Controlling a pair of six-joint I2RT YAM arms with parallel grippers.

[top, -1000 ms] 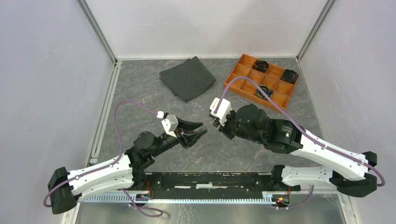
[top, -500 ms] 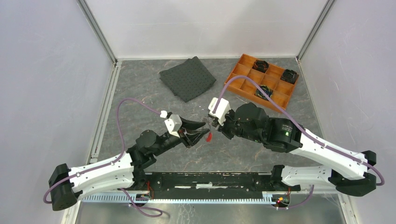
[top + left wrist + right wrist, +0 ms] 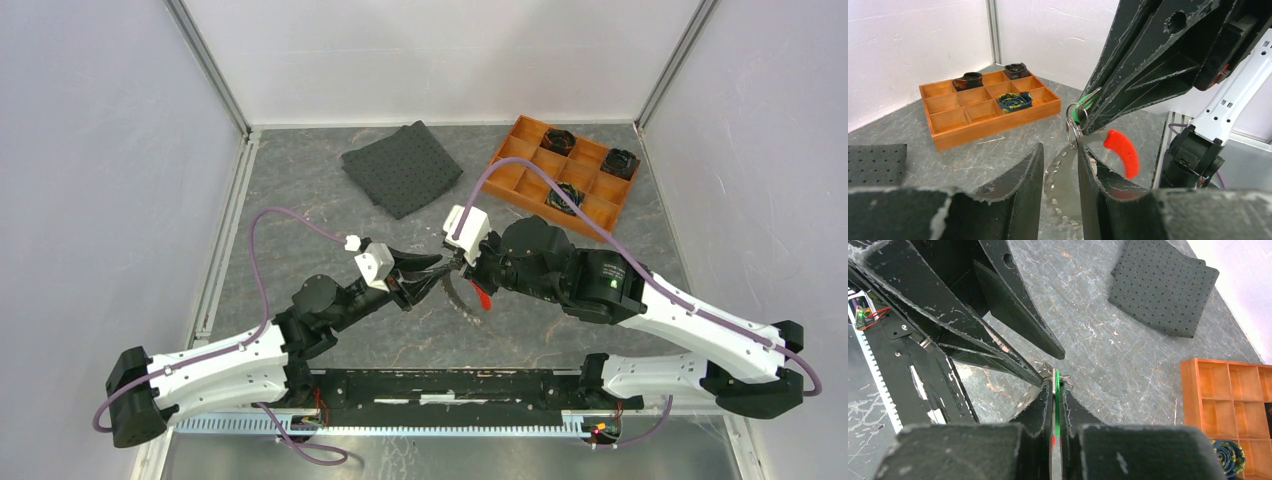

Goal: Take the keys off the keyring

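While a long black bar (image 3: 430, 388) lies along the near edge of the grey table (image 3: 300, 200), the two arms reach up from it and meet over the middle. The left gripper (image 3: 436, 272) reaches in from the left and the right gripper (image 3: 460, 263) reaches in from the right, and their tips are almost touching. The right gripper has its two fingers squeezed tight on the green key (image 3: 1083, 106), and its own camera shows only a thin green line between them. The keyring (image 3: 1071, 127) hangs from that green key, just under the right fingers, up in the air and not on the table. A flat silver metal piece (image 3: 1060, 175) hangs down from the keyring and swings just beyond the left fingers (image 3: 1013, 180). The left jaws are only a little bit open, and they do not pinch the silver piece or sit around it. The red key (image 3: 1122, 151) hangs just to the right of the keyring, looks blurry, and no finger holds it. Farther back, a dark dotted cloth (image 3: 402, 167) lies flat on the table, a bit to the left. At the far right sits an orange tray (image 3: 523, 183) with many little boxes, and three of the boxes each hold a dark round piece (image 3: 557, 137)
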